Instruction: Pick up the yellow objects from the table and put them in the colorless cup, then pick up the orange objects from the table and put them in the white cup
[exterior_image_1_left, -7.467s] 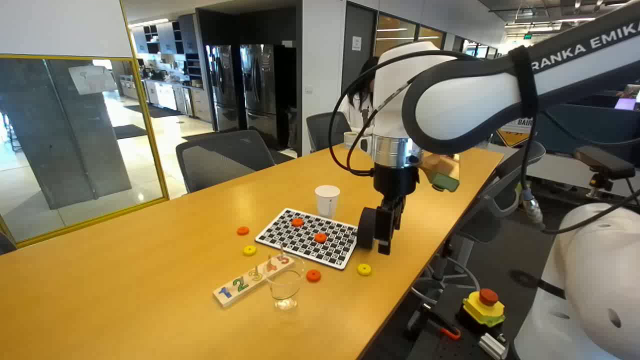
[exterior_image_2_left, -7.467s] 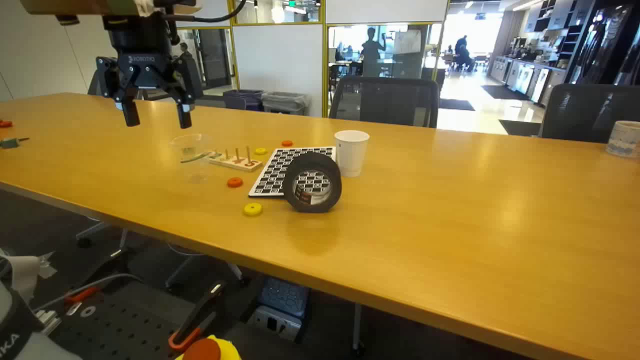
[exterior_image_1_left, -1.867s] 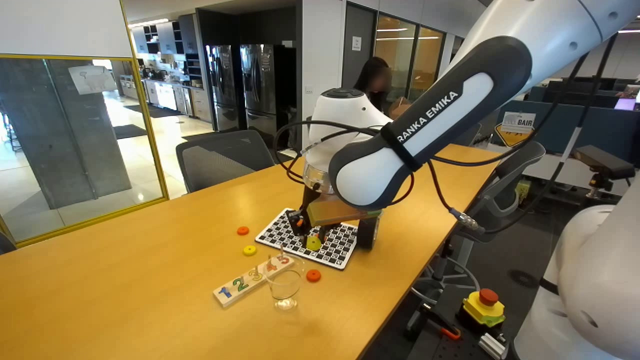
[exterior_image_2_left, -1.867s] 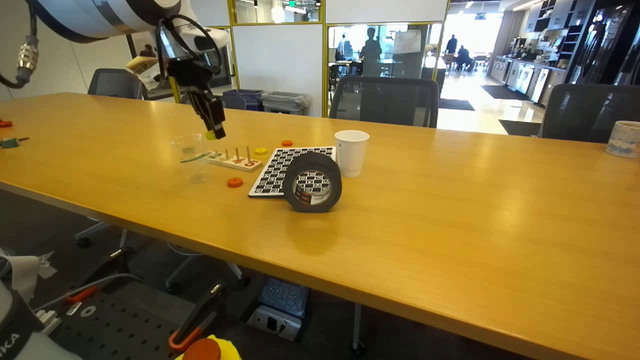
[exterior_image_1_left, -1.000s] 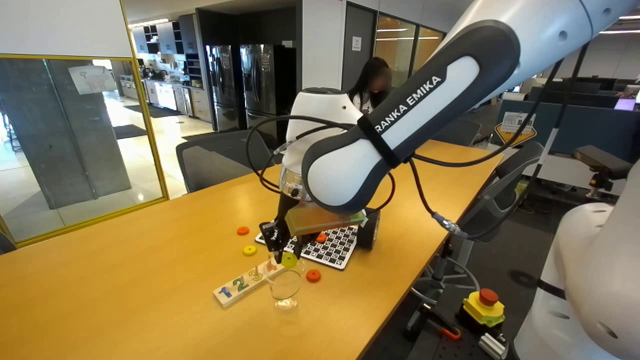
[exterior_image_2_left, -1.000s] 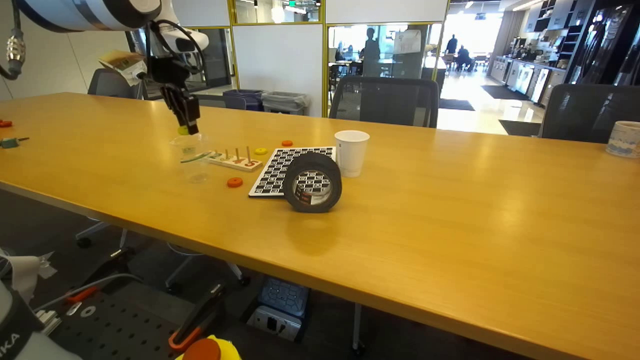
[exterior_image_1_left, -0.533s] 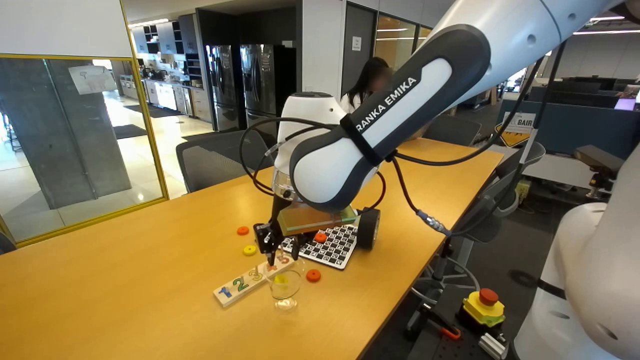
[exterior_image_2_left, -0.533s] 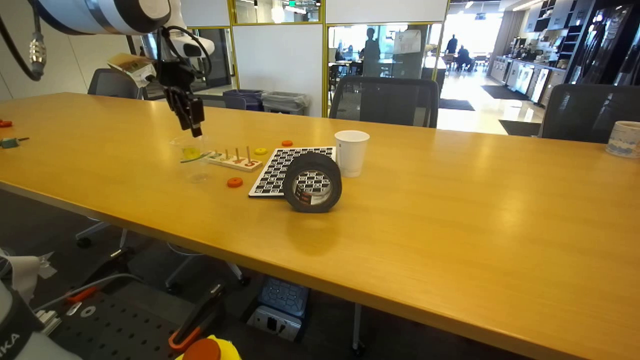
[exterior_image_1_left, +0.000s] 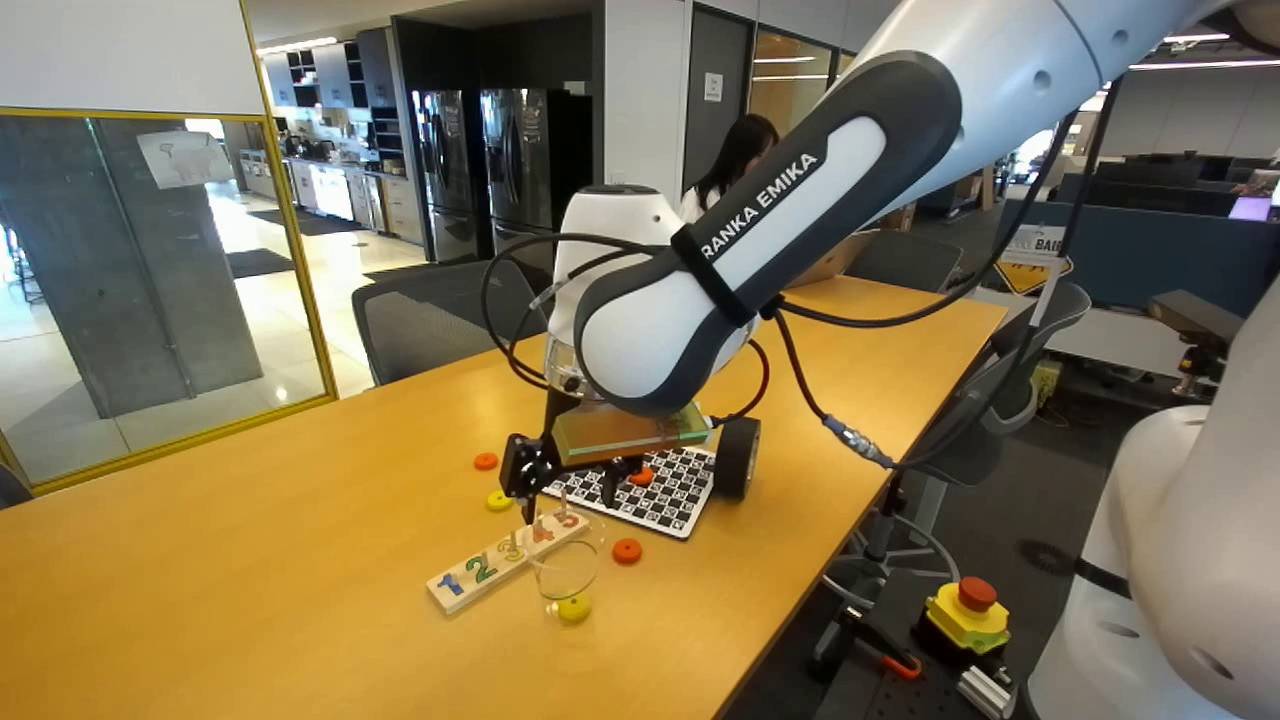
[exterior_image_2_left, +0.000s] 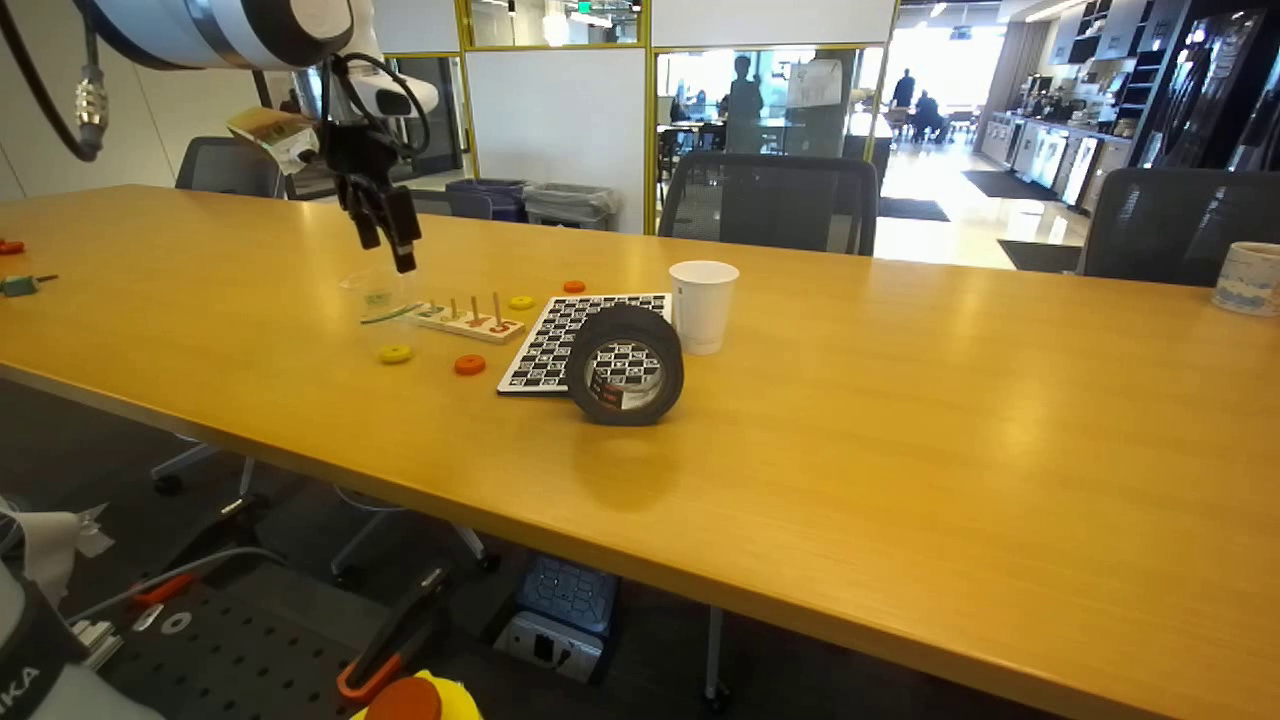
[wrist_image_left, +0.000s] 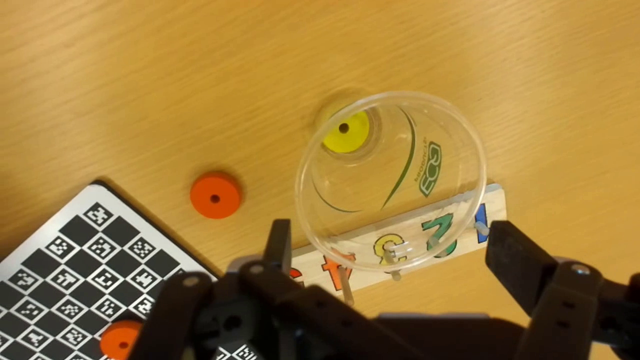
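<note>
I find my tool (wrist_image_left: 387, 244) spread wide and empty above the clear plastic cup (wrist_image_left: 430, 170), one round yellow disc (wrist_image_left: 352, 139) inside it; a second yellow disc (exterior_image_2_left: 521, 302) on the tabletop (exterior_image_2_left: 900, 430) and three visible orange-red discs (exterior_image_1_left: 626, 551), due in the opaque white cup (exterior_image_2_left: 703, 310), remain outstanding.

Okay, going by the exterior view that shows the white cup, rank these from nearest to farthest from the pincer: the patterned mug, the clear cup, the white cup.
Nearest first, from the pincer:
1. clear cup, just below it in the picture
2. white cup, off to the right, around mid-picture
3. patterned mug, at the picture's right edge
</note>
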